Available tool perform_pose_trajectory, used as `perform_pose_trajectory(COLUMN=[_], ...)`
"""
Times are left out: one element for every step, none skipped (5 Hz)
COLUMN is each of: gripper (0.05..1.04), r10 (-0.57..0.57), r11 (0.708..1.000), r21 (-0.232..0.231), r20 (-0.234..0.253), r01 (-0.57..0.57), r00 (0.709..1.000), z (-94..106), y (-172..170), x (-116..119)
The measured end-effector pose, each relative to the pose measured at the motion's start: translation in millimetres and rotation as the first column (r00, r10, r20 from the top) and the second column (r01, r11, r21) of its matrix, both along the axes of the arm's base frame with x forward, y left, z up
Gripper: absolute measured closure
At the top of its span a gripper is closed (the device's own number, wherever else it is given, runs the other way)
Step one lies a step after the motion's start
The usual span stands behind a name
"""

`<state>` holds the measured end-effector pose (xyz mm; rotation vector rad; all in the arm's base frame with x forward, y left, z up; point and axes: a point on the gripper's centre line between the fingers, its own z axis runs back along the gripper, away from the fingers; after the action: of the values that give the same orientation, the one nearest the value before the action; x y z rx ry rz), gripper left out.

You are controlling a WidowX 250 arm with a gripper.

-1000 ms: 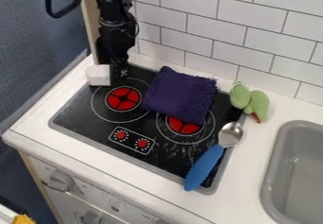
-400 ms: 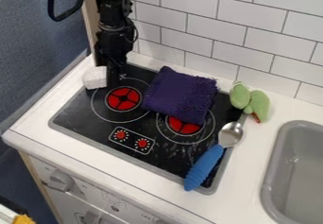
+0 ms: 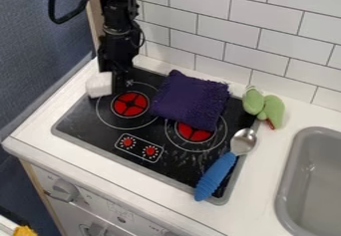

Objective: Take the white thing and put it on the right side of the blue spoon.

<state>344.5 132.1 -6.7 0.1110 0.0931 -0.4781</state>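
The gripper (image 3: 112, 74) hangs at the back left corner of the stove, pointing down. Right against it on its left is the white thing (image 3: 100, 85), a small block at the stove's left back edge, partly over the white counter. How the gripper holds or touches the block is not clear. The blue spoon (image 3: 214, 176) lies at a slant over the stove's right edge, its blue handle toward the front and its metal bowl toward the back.
A folded purple cloth (image 3: 190, 100) lies across the back middle of the stove (image 3: 100, 138). Green plush objects (image 3: 263, 107) rest on the counter at the back right, behind the grey sink (image 3: 318, 180). A tiled wall (image 3: 223, 26) rises behind.
The white block has shifted slightly left and toward the front, turning a little. The gripper has moved slightly left too. Spoon and cloth have stayed in place.
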Motion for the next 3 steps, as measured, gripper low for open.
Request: perform_pose_trajectory(gripper=[0.365,0.365,0.365], r10=[0.048,0.139,0.237], r11=[0.999,0.990,0.971], r21=[0.005,0.009,-0.003], r20=[0.086,0.104,0.101], r01=[-0.049,-0.141,-0.238], r00=[0.995,0.985,0.966], z=[37.1,60.3,76.0], y=[-24.5,-53.0,-92.8], x=[-3.7,-15.3,-24.8])
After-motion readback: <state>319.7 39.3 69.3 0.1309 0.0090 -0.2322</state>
